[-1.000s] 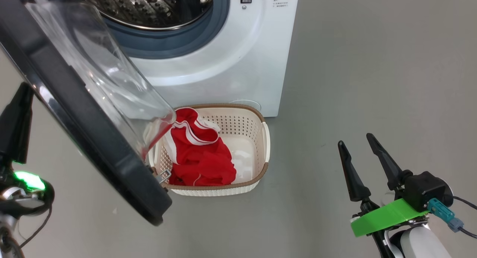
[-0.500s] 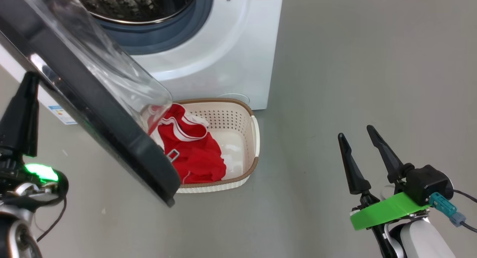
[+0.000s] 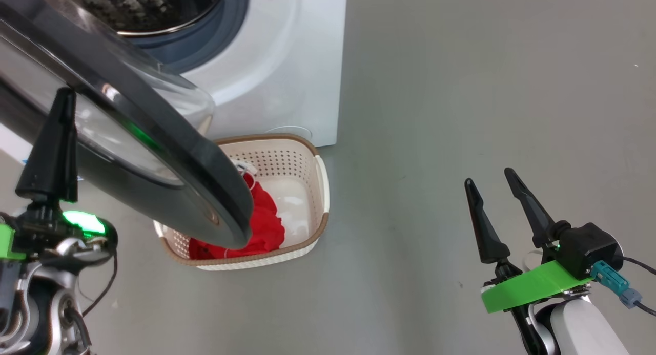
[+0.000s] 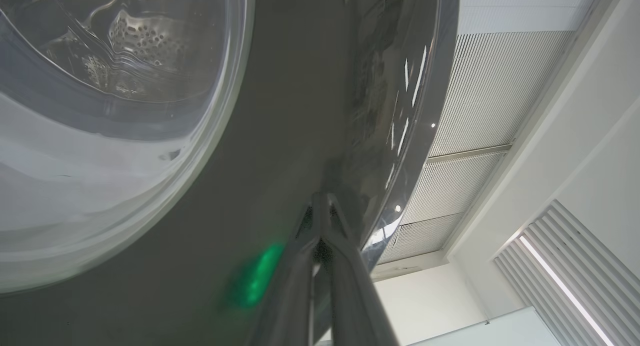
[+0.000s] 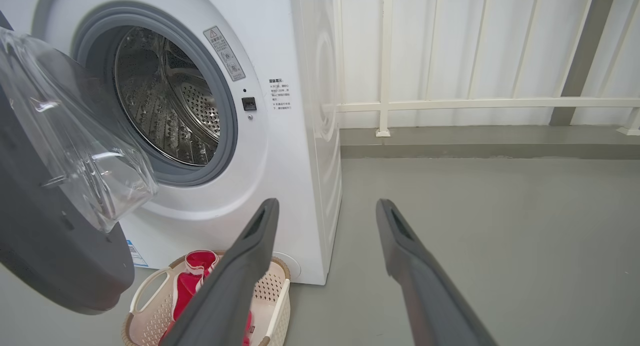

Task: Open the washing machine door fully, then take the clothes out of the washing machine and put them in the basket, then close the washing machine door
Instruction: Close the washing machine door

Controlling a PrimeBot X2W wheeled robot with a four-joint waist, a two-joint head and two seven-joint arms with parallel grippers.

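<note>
With left fingers [image 3: 54,150] clenched against the glossy door [image 3: 169,155] and right fingers [image 3: 482,227] spread empty, a push could skid off, leaving the door unlatched.

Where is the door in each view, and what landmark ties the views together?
Head view: door slants across the upper left, covering part of the basket.
Left wrist view: door spans left and centre, seen close up.
Right wrist view: door at the left edge, open.
Shared landmark: drum, top left in head, through the glass in left wrist, left of centre in right wrist.
</note>
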